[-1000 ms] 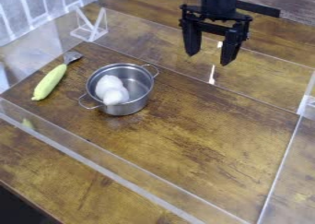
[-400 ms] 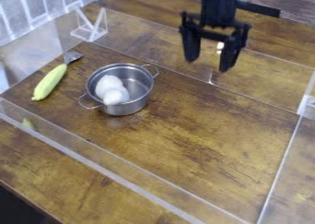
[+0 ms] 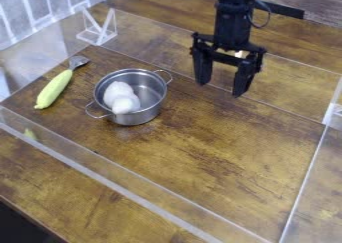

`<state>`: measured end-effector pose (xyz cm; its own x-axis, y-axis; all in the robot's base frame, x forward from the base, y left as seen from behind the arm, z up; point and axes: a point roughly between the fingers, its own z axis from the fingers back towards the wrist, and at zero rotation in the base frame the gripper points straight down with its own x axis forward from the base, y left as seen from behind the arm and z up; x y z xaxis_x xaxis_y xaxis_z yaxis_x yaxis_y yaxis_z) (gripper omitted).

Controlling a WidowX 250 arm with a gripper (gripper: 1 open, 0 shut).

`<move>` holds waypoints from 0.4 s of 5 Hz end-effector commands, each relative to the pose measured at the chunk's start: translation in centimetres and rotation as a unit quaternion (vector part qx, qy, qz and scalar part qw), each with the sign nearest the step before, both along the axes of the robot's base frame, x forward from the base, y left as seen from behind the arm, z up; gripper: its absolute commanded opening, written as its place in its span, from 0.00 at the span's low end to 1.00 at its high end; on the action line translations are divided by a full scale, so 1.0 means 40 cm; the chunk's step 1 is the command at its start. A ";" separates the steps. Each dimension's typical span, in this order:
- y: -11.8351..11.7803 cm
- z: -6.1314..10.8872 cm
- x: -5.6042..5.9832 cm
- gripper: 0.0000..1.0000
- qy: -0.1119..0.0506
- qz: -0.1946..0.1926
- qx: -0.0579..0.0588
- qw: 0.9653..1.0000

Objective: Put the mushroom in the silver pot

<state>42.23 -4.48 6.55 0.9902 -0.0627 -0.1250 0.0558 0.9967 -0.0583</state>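
The silver pot (image 3: 130, 95) stands on the wooden table, left of centre, with its two loop handles showing. The white mushroom (image 3: 120, 95) lies inside it, a smooth rounded lump against the pot's floor. My gripper (image 3: 222, 79) hangs to the right of the pot, apart from it, pointing straight down just above the tabletop. Its two black fingers (image 3: 202, 70) are spread wide and nothing is between them.
A yellow-green corn piece (image 3: 54, 88) lies left of the pot. Clear acrylic walls (image 3: 160, 202) fence the wooden work area on the front, left and right. A clear stand (image 3: 95, 27) sits at the back left.
My gripper has dropped lower toward the table and shifted slightly left in the picture, still open. The pot, mushroom and corn have not moved.
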 end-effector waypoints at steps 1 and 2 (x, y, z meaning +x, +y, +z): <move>0.012 0.056 -0.002 1.00 -0.025 0.006 0.004 1.000; 0.017 0.030 -0.009 1.00 -0.009 0.010 0.008 1.000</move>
<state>41.51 -4.19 5.75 0.9861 -0.0491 -0.1587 0.0425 0.9981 -0.0449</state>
